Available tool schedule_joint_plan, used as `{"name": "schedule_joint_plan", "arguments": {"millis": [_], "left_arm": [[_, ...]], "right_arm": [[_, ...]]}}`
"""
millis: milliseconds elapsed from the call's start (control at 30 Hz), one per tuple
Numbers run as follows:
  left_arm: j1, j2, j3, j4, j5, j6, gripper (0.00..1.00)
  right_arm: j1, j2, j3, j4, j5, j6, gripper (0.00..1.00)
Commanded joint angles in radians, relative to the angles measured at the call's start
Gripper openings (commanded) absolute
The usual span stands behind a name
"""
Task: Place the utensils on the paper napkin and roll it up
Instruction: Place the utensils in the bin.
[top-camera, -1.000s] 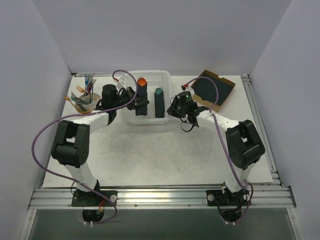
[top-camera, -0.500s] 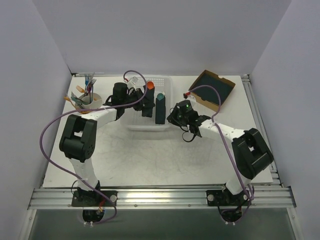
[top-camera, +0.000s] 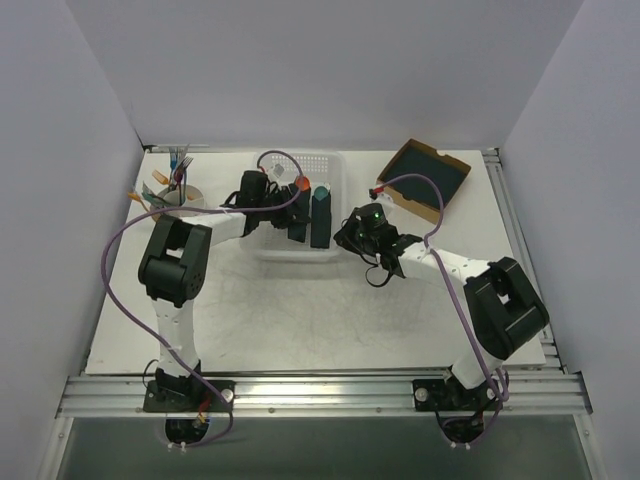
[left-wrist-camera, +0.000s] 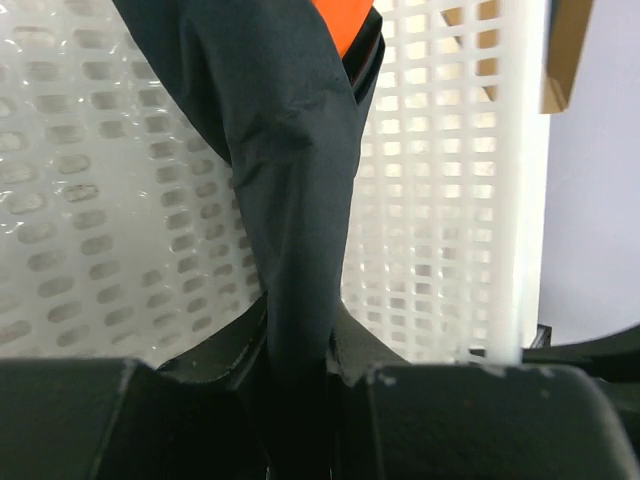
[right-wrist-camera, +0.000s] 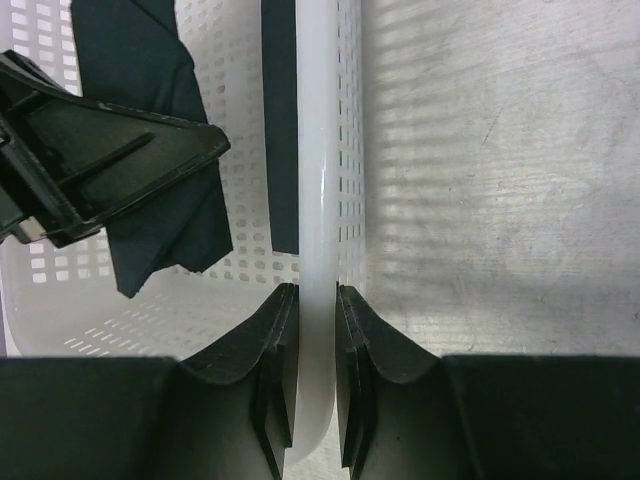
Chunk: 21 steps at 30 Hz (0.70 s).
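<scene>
While the right tool (right-wrist-camera: 317, 330) clamps the basket (right-wrist-camera: 318, 200) rim, the left tool (left-wrist-camera: 300, 385) grips the rolled napkin (left-wrist-camera: 290, 150) over it; only release seems to remain.

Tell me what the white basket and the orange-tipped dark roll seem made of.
The white basket: moulded plastic, semi-glossy; the smooth rim catches a highlight and the walls are a slotted grid. The dark roll: thin matte paper, likely a napkin; soft creases and folded edges. Its orange tip: probably smooth plastic.

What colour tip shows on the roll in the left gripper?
Orange tip, best in left wrist view.
</scene>
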Motion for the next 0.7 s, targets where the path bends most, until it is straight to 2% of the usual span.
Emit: {"name": "schedule_joint_plan", "arguments": {"millis": [0,667], "left_arm": [[-0.006,0.03,0.078,0.004,-0.022,0.029,0.02],[-0.012,0.136,0.204,-0.116,-0.079,0.043,0.02]], "right_arm": [[0.004,-0.038,-0.01,0.024,0.014,0.008,0.14],[0.0,-0.02,-0.004,0.035,-0.008,0.014,0.14]]}}
